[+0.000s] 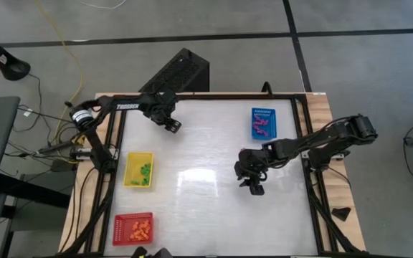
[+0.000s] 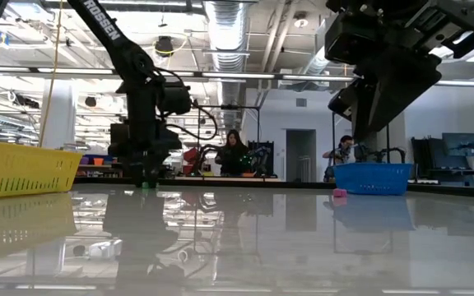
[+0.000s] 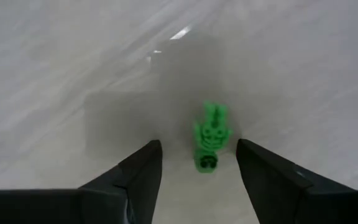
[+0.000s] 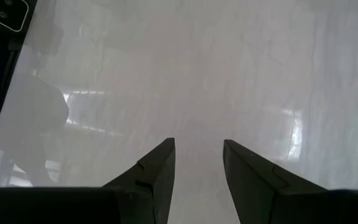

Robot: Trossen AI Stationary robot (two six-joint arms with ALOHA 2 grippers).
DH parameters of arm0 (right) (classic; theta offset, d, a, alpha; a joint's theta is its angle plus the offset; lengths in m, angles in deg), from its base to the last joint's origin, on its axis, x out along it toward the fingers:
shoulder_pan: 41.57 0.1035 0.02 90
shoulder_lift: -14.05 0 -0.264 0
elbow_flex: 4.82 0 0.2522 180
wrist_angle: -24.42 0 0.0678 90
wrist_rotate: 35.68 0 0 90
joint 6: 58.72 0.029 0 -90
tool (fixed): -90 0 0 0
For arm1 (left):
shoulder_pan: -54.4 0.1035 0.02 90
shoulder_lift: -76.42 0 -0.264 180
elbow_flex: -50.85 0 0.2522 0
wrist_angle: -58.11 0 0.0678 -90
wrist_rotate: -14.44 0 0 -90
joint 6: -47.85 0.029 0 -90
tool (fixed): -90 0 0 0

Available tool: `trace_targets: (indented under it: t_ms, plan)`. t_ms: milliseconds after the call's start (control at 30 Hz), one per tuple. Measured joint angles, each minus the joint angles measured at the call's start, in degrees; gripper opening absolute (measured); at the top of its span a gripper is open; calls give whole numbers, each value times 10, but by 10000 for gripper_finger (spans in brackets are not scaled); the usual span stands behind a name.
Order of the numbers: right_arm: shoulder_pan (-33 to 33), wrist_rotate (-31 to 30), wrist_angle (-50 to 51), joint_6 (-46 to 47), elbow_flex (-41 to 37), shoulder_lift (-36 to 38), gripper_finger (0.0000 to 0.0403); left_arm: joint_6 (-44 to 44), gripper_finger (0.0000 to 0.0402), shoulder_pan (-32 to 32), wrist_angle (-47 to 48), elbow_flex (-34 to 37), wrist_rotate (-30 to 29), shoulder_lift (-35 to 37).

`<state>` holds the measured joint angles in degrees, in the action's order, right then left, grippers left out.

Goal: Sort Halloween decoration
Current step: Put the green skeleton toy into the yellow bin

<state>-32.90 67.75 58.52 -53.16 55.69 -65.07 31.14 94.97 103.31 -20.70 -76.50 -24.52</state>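
Most pieces already sit sorted in the red (image 1: 117,219), yellow (image 1: 129,159) and blue mesh trays (image 1: 255,112); the left gripper (image 3: 199,167) stands spread around a small green plastic decoration (image 3: 209,134) on the table, while the right gripper (image 4: 197,163) hangs part-open, holding nothing.

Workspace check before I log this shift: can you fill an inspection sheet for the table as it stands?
Surface: white table, glossy, with reflections.
Job's things: green piece on the table between the left gripper's fingers; green pieces in yellow tray, orange in red tray, purple in blue tray; one pink piece lies before the blue tray.
Clutter: nothing seen.
Grippers: left gripper open over the green piece; right gripper open, empty, above bare table.
Cables: yellow cable on the floor.
Surroundings: workshop, people behind.
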Motion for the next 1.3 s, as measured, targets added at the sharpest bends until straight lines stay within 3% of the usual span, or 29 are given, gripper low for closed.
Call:
trace_targets:
  t_ms: [233, 567, 667, 867, 1033, 1300]
  plan:
    - [-2, 0, -4, -1, 0, 0, 166, 36, 171, -4, -7, 1, -14, -1]
    - [-2, -1, -4, 1, 0, 0, 166, 71, 15, -7, -4, -8, -11, 5]
    - [-2, -1, -4, 4, 0, 0, 166, 75, 18, -12, 10, -20, 6, 29]
    - [-2, -1, -3, 19, 0, 0, 166, 88, 20, -40, 131, -26, 112, 137]
    - [-2, -1, -5, 20, 0, 0, 166, 6, 20, -126, 224, 15, 97, 260]
    - [-13, -7, -8, -11, 1, 0, 166, -181, 25, -292, 199, 131, 47, 409]
